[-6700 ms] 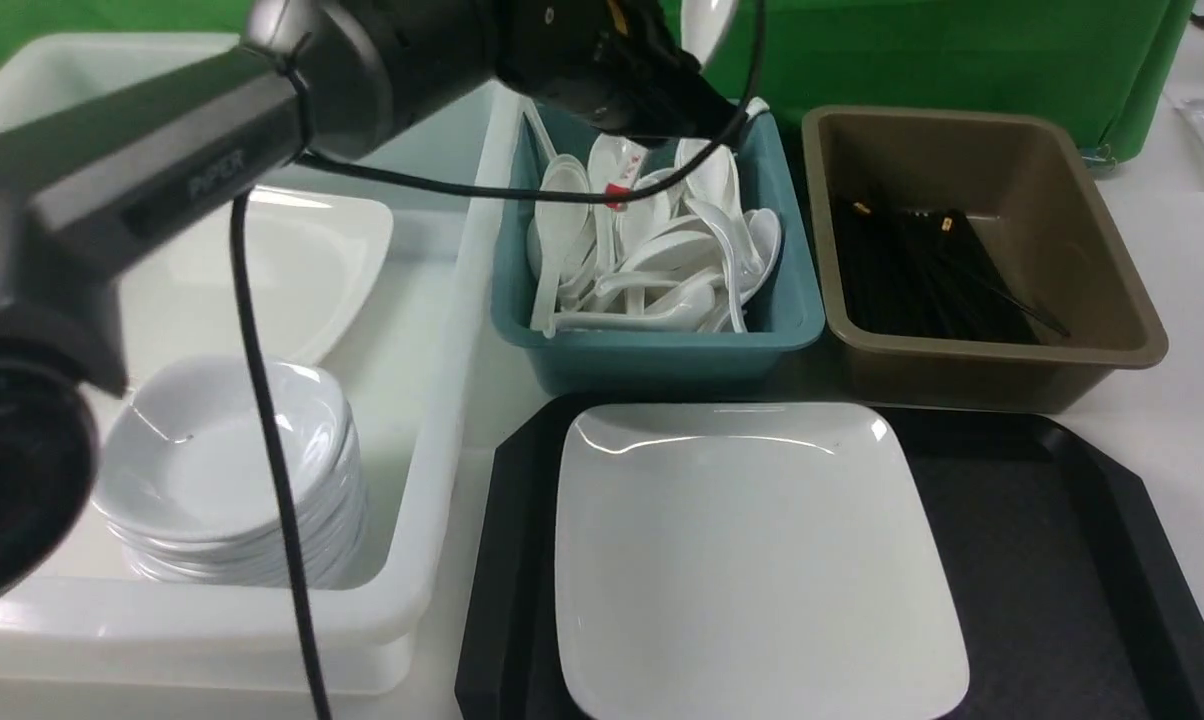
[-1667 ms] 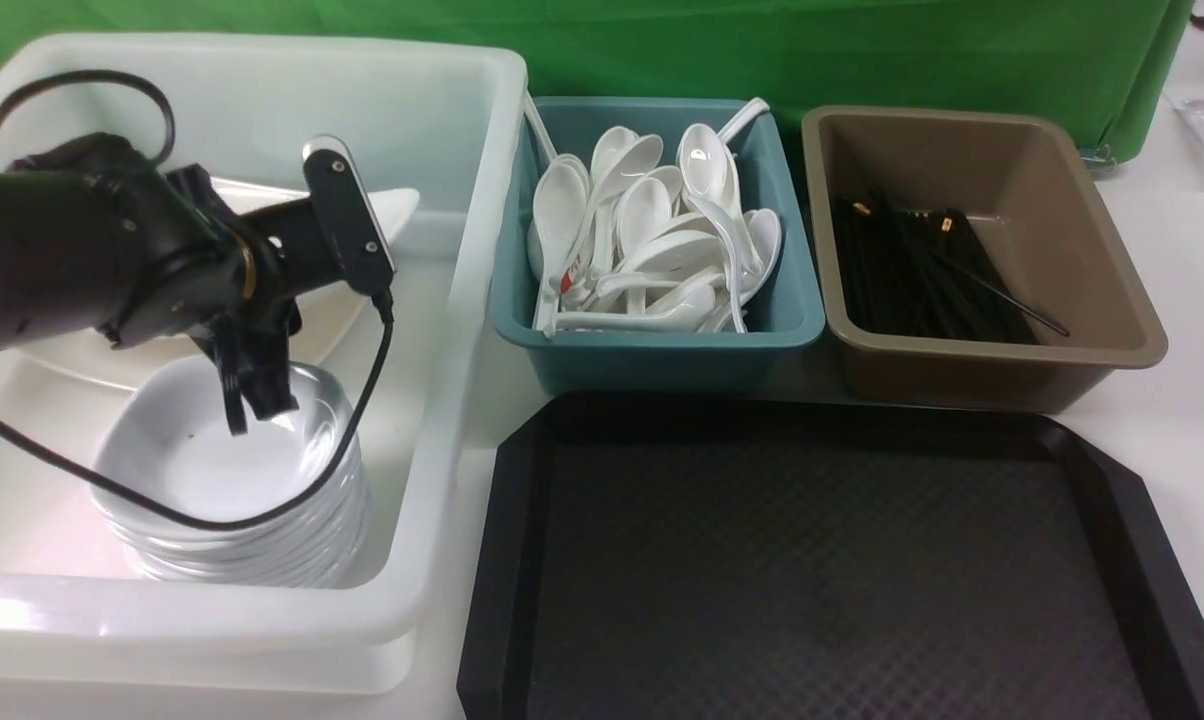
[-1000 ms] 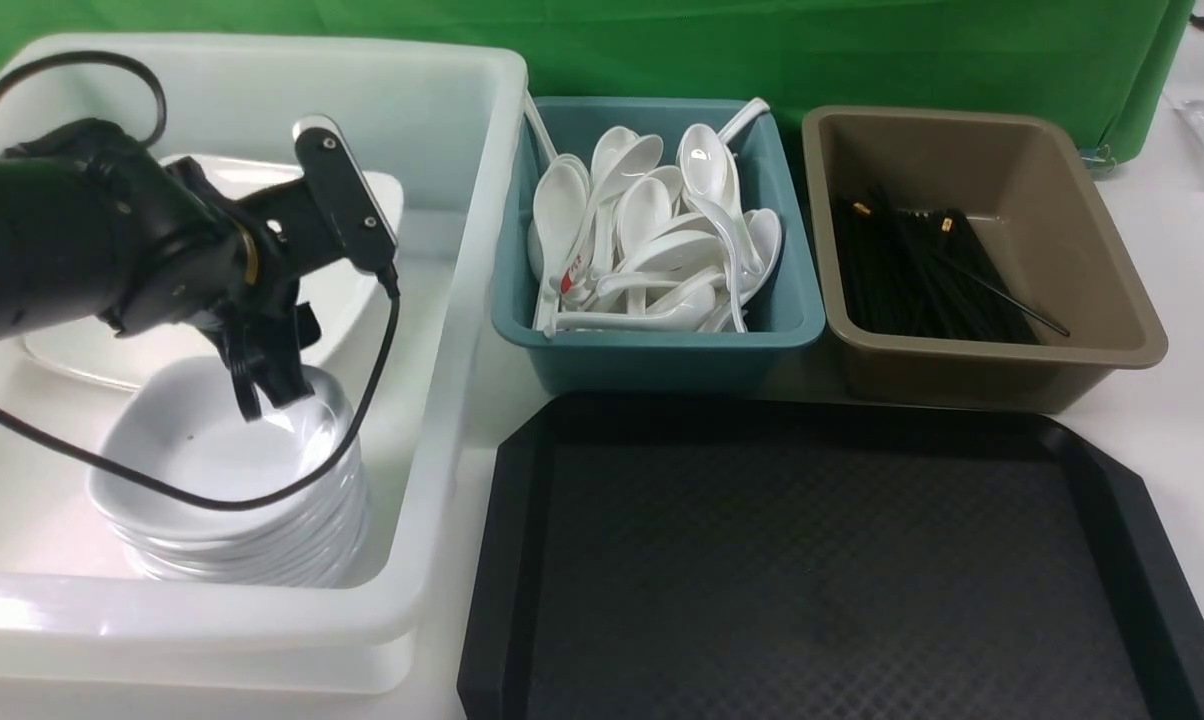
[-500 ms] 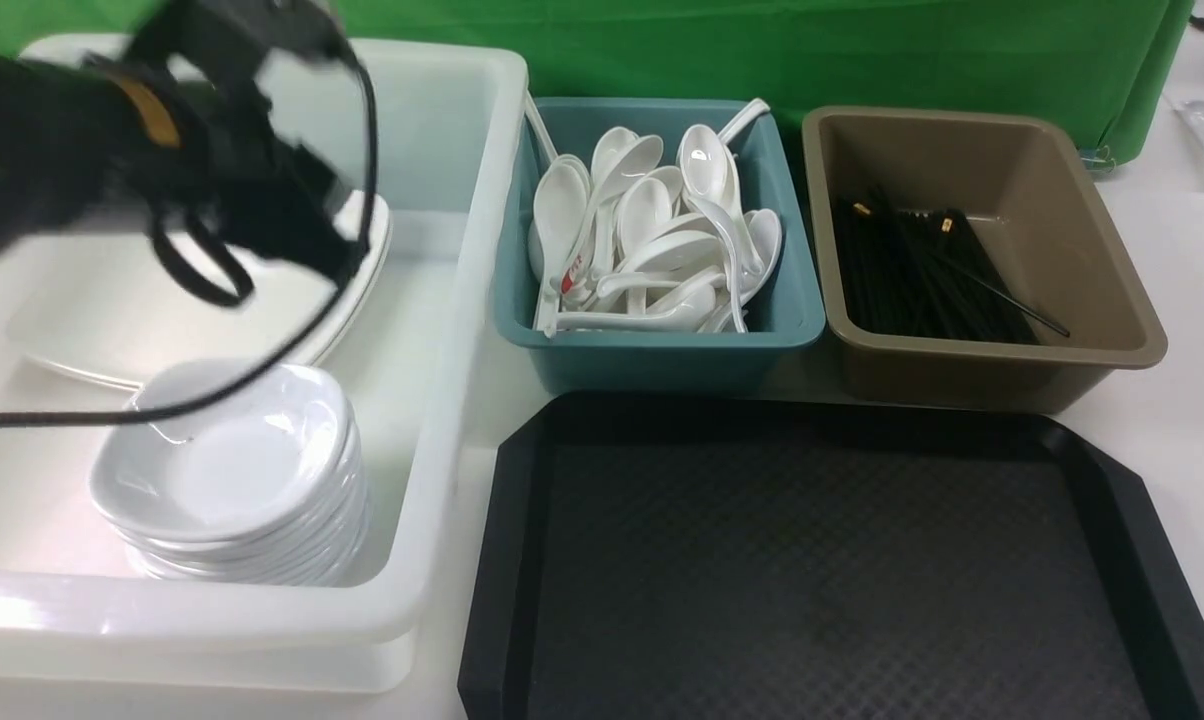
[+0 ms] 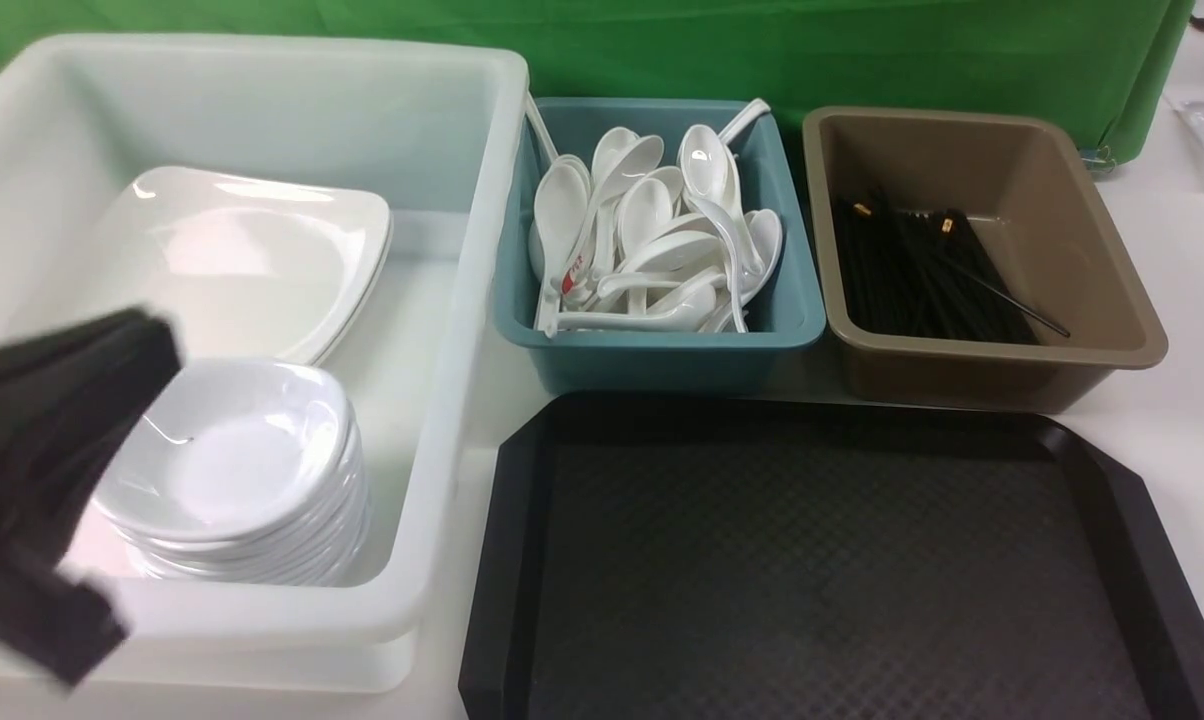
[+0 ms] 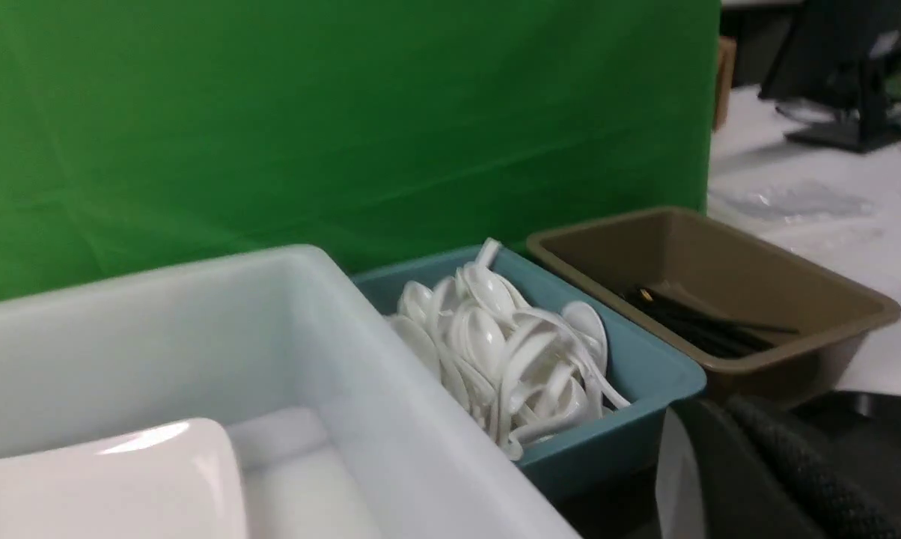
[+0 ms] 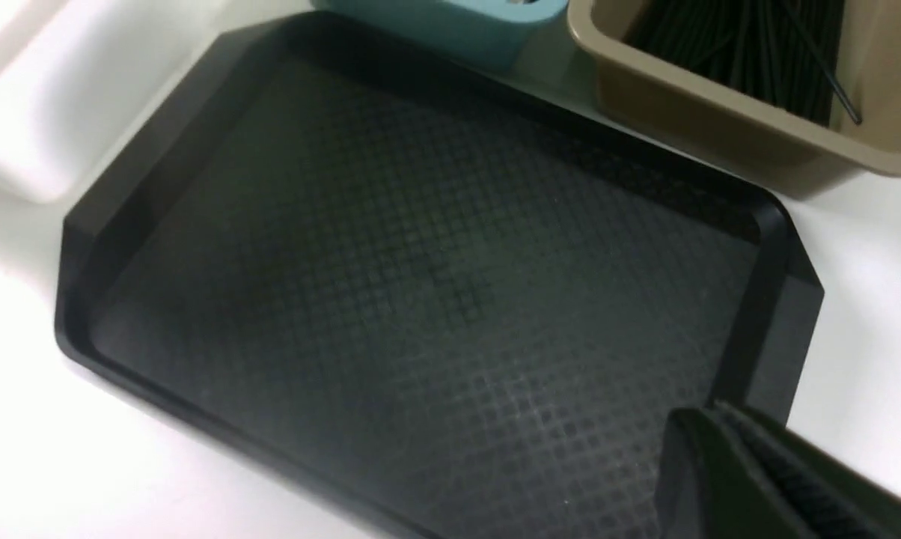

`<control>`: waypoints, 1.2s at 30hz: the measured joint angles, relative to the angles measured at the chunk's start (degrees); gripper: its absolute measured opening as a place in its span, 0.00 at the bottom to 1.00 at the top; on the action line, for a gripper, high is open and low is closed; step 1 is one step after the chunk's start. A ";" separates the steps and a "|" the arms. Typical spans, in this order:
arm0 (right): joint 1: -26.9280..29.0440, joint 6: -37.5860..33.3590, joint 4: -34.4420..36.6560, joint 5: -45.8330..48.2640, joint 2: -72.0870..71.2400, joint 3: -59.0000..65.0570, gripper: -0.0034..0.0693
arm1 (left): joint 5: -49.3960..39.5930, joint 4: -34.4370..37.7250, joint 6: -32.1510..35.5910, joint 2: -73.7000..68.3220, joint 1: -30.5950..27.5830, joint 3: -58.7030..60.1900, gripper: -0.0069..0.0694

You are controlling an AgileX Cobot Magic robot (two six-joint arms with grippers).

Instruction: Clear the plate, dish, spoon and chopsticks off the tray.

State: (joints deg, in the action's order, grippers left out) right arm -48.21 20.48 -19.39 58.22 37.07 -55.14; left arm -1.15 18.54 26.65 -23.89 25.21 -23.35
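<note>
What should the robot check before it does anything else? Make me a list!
1. Tray has nothing left on it: ok.
2. Plate is resting in the white tub: ok.
3. Dish sits on top of the dish stack: ok.
4. Spoons in the teal tub, chopsticks in the brown tub: ok.
5. Left gripper open and empty: cannot tell, only a blurred arm shows.
6. Right gripper empty: ok, nothing held.

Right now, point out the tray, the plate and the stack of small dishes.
tray (image 5: 822, 570), front view, bare textured floor.
plate (image 5: 252, 255), front view, shallow well.
stack of small dishes (image 5: 232, 460), front view, top dish's well.
</note>
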 joint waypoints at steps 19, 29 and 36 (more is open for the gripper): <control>0.22 1.50 0.89 -0.19 0.00 0.00 0.12 | 0.75 -1.62 0.07 9.89 0.00 9.98 0.11; 24.83 -20.07 11.75 -10.24 -8.39 7.15 0.07 | 0.75 -2.25 0.07 9.89 0.00 9.98 0.11; 40.95 -32.71 21.52 -32.07 -23.80 31.40 0.07 | 0.75 -2.25 0.07 9.89 0.00 9.98 0.11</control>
State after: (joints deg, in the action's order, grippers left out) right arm -7.26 -12.23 2.13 26.15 13.27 -23.73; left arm -0.40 16.29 26.71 -14.00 25.21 -13.38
